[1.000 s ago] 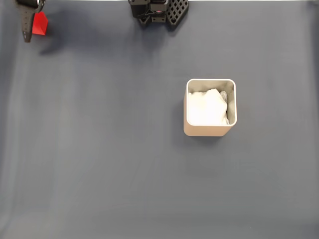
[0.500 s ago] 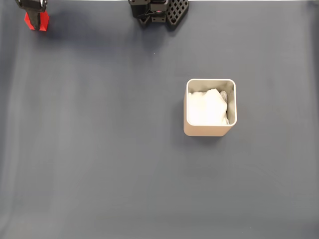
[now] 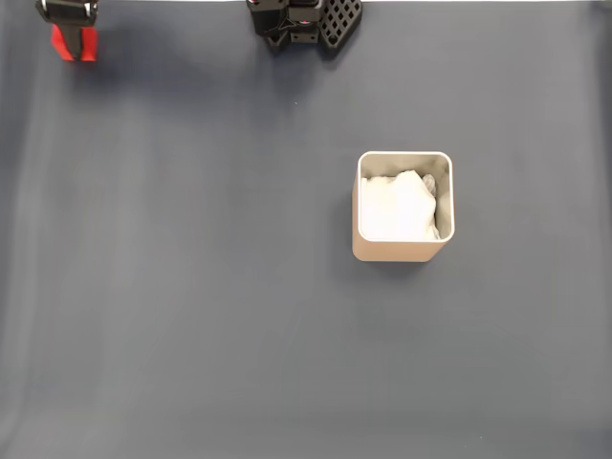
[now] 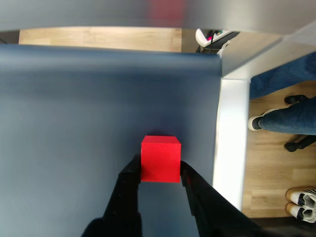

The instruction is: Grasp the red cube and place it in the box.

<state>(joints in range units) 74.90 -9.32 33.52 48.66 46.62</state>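
Observation:
In the wrist view the small red cube (image 4: pixel 160 159) sits squeezed between my two black fingers (image 4: pixel 129 185), above the dark grey mat. My gripper (image 4: pixel 160 173) is shut on it. The fixed view has the gripper (image 3: pixel 73 36) at the far top left corner of the mat, with the red cube (image 3: pixel 86 45) showing under it. The beige box (image 3: pixel 403 251) with rounded corners and white paper inside stands right of the mat's middle, far from the gripper.
The arm's black base (image 3: pixel 304 21) sits at the top edge of the mat. In the wrist view the table's white edge (image 4: pixel 229 143) runs close to the cube's right. Beyond it are a wooden floor and a person's legs and shoes (image 4: pixel 276 118).
The gripper holding the red cube has turned and shifted slightly up toward the frame's top edge. The box has not moved.

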